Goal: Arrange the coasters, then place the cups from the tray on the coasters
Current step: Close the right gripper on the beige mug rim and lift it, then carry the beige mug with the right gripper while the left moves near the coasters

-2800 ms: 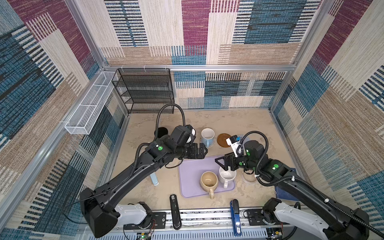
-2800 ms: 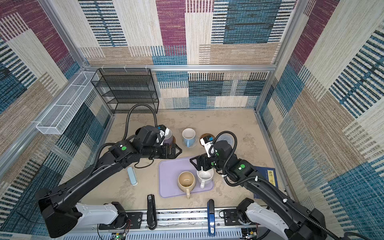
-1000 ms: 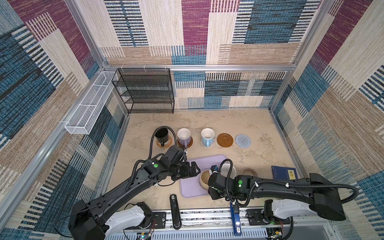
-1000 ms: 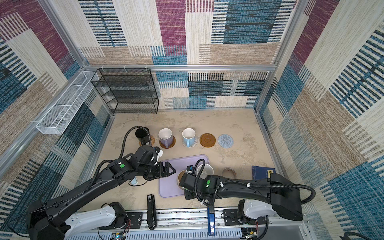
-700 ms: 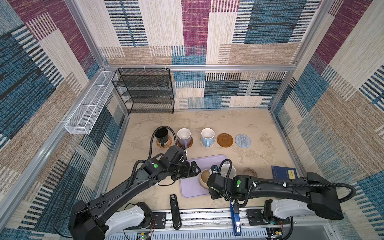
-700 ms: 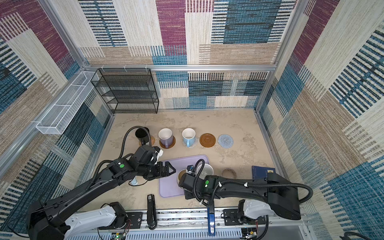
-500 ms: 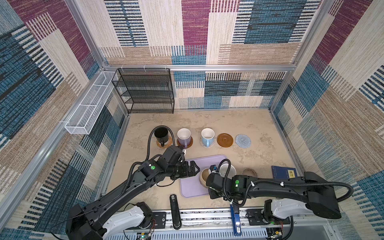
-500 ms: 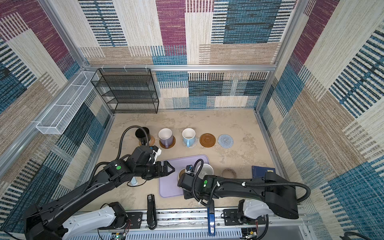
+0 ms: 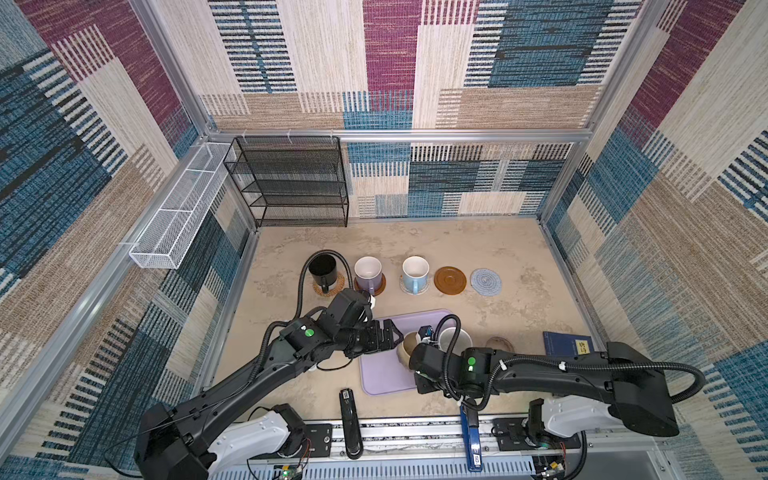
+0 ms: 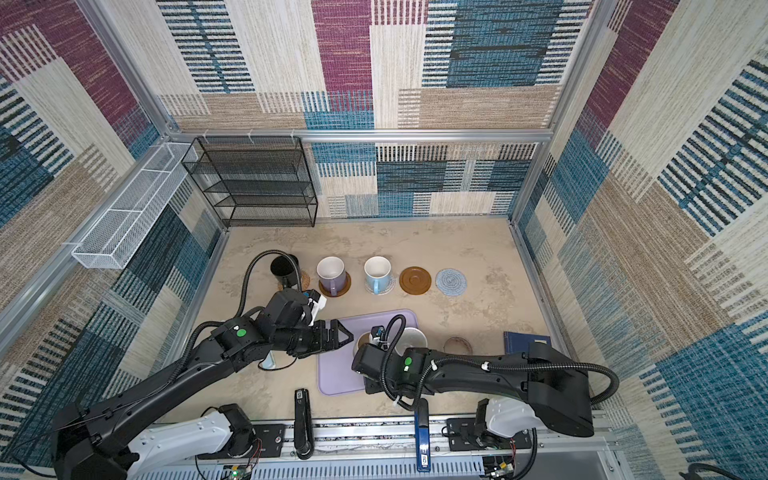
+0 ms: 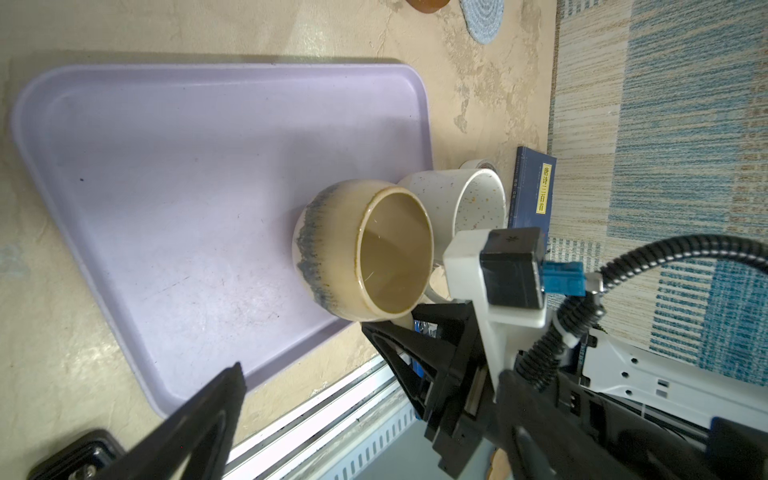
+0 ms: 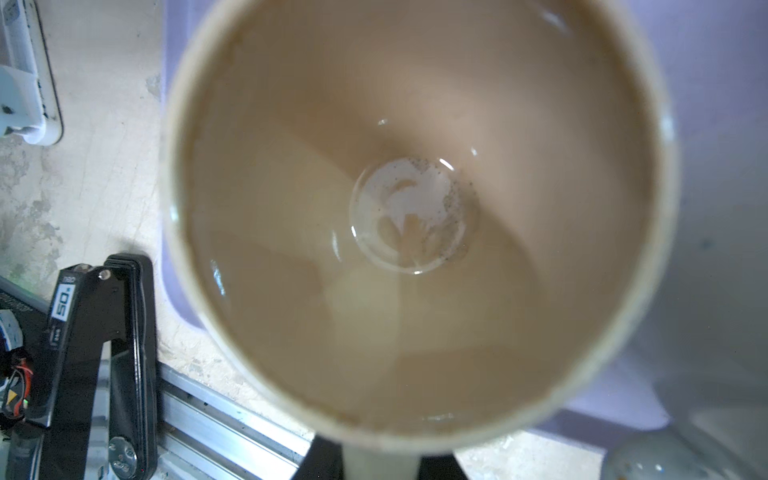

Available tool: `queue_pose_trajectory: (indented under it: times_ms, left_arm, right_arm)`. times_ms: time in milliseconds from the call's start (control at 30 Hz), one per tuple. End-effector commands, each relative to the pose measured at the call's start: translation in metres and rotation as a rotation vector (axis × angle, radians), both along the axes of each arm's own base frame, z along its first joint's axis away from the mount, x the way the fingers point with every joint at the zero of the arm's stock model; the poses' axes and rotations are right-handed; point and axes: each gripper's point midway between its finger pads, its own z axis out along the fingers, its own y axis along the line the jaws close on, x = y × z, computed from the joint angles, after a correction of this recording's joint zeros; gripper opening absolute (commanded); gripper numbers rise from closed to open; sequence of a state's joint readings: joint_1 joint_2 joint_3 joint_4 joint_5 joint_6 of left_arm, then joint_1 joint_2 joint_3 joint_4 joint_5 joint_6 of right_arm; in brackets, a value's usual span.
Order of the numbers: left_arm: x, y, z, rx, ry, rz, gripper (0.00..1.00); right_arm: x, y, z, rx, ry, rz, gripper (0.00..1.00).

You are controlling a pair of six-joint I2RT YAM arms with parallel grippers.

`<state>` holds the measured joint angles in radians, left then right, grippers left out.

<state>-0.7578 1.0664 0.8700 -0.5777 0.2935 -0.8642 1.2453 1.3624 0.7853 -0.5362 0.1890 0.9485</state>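
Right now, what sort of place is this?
Likely a lab data-collection cell, not a home: fabric walls on an aluminium frame, a left arm and right arm on a front rail, staged mugs on coasters.

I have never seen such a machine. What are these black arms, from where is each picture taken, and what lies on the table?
These are two robot arms on a table, each ending in a two-finger gripper. The two wide pictures come from one camera head looking down from above; the two close pictures come from small cameras on the wrists. At the back, the black mug, the lavender mug and the light blue mug each stand on a coaster; the brown coaster and the blue-grey coaster are bare. Nearer the arms, the lavender tray carries the beige mug and the speckled white mug. The right gripper is shut on the beige mug's handle; the left gripper is open over the tray and holds nothing.
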Motion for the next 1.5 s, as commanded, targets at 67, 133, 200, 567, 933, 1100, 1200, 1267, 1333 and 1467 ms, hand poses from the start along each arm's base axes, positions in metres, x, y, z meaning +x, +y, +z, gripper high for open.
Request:
queue_pose_trajectory:
  times_ms: [67, 133, 200, 567, 933, 1100, 1200, 1267, 1333, 1467]
  left_arm:
    - [0.004, -0.003, 0.01, -0.03, -0.032, 0.011, 0.97]
    - [0.005, -0.003, 0.011, -0.034, -0.033, 0.015, 0.96]
    - [0.005, -0.002, 0.012, -0.038, -0.037, 0.018, 0.96]
    - [0.008, -0.005, 0.011, -0.086, -0.035, 0.052, 0.96]
    - [0.016, 0.01, 0.025, -0.098, -0.078, 0.129, 1.0]
    - [0.024, 0.012, 0.038, -0.117, -0.124, 0.162, 1.0]
    - [0.027, 0.016, 0.046, -0.124, -0.155, 0.178, 1.0]
    - [0.031, 0.02, 0.053, -0.12, -0.183, 0.193, 1.0]
    - [0.034, 0.02, 0.06, -0.119, -0.203, 0.192, 1.0]
    - [0.039, 0.015, 0.074, -0.15, -0.238, 0.184, 1.0]
  right_arm:
    - [0.013, 0.011, 0.018, 0.05, -0.079, -0.007, 0.0]
    - [0.012, 0.013, 0.017, 0.052, -0.076, 0.0, 0.0]
    - [0.014, 0.013, 0.018, 0.05, -0.084, -0.001, 0.0]
    - [0.021, 0.019, 0.027, 0.068, -0.136, 0.019, 0.0]
    - [0.027, 0.021, 0.039, 0.068, -0.195, 0.054, 0.0]
    - [0.037, 0.025, 0.051, 0.067, -0.242, 0.067, 0.0]
    - [0.043, 0.032, 0.072, 0.12, -0.281, 0.072, 0.0]
    - [0.051, 0.03, 0.079, 0.122, -0.299, 0.071, 0.0]
    - [0.058, 0.026, 0.083, 0.119, -0.314, 0.071, 0.0]
    - [0.074, 0.018, 0.095, 0.119, -0.348, 0.076, 0.0]
